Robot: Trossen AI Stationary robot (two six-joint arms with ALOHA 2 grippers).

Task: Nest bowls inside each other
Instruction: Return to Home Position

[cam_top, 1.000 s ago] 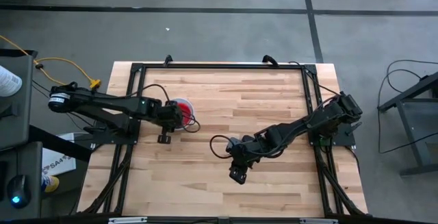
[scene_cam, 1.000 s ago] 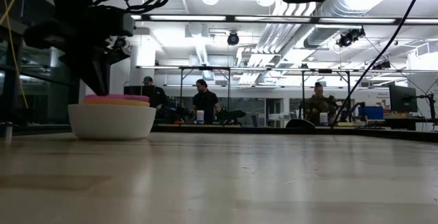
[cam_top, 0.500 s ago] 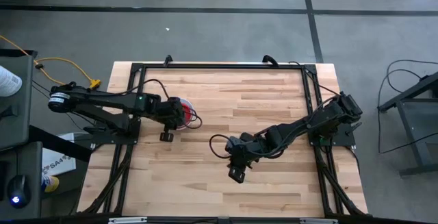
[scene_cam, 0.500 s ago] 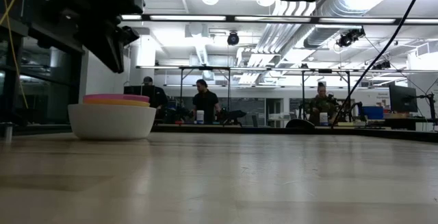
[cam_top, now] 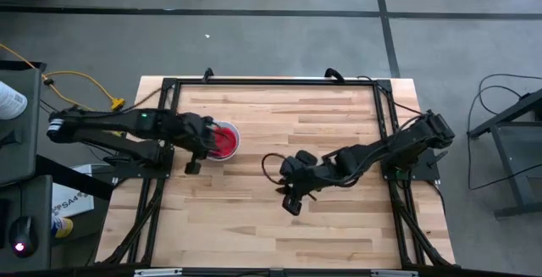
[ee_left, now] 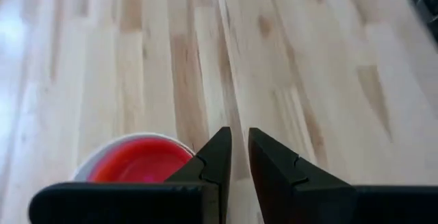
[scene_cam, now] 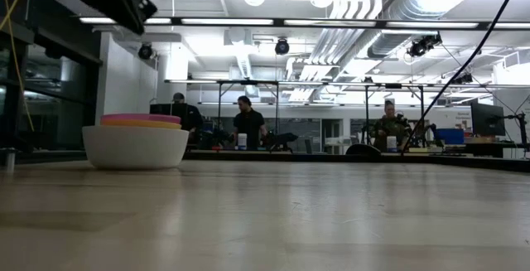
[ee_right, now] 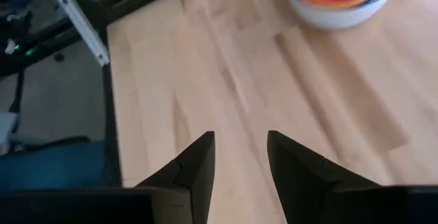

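High view: left gripper [cam_top: 191,166], fingers nearly pressed together and empty, hangs just at seven o'clock of the nested bowls [cam_top: 222,141]; right gripper [cam_top: 292,204], fingers spread, waits well apart at four o'clock high above the surface [cam_top: 339,108].

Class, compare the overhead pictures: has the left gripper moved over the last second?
Yes. The left gripper has risen higher beside the nested bowls, which have stayed put.
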